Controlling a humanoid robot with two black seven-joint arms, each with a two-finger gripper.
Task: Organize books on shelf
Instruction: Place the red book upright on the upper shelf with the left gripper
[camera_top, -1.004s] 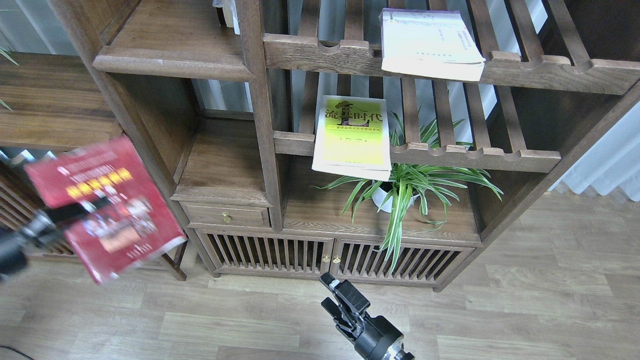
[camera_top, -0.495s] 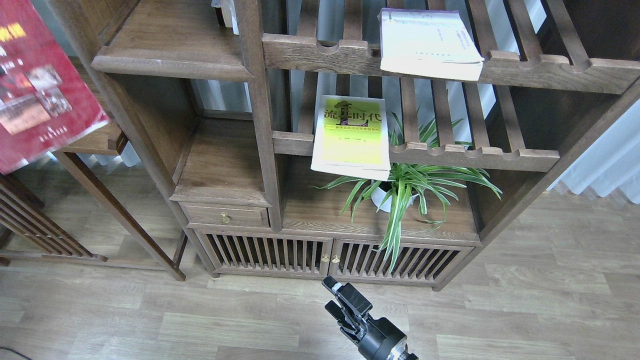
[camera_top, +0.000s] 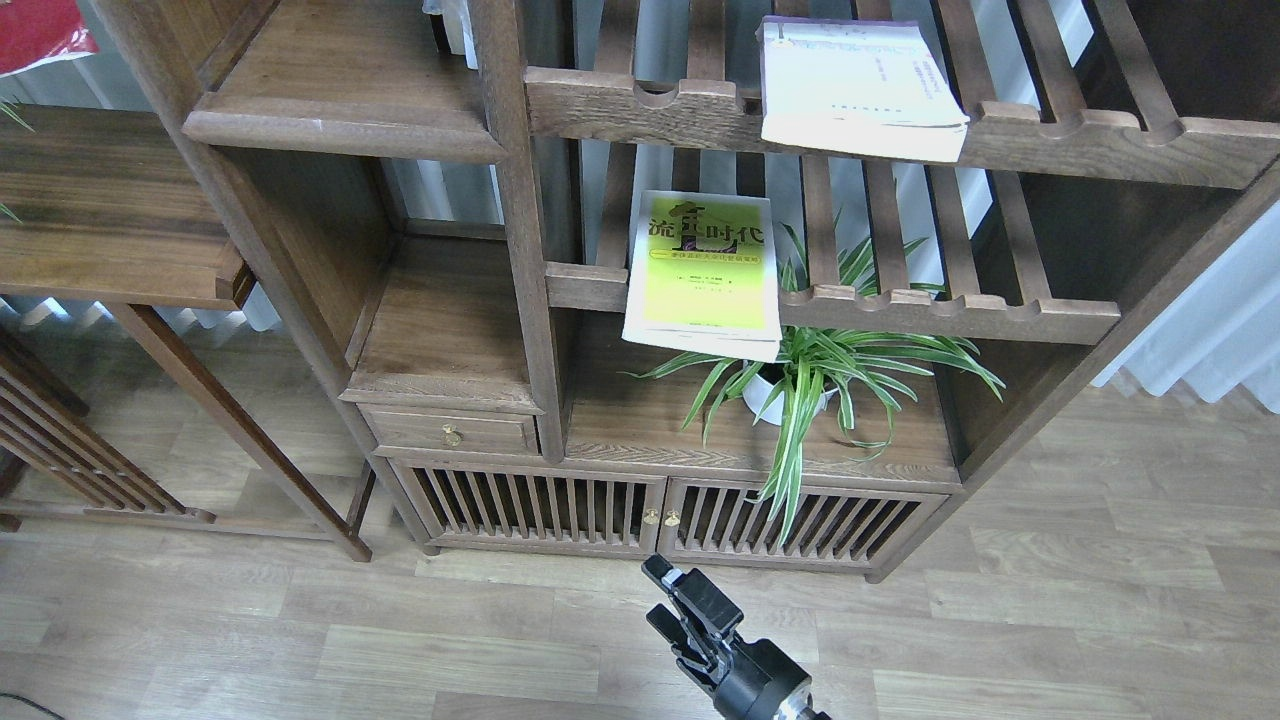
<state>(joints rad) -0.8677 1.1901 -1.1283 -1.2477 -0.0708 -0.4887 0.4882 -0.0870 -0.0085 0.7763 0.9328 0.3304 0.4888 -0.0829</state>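
Yellow-green book (camera_top: 702, 275) overhangs slatted rack above spider plant (camera_top: 815, 375) | white book (camera_top: 858, 85) higher | right fingers (camera_top: 672, 600) parted, empty

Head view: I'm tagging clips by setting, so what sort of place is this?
Probably a home or study: a wooden bookcase with books, a potted plant, wood flooring and curtains.
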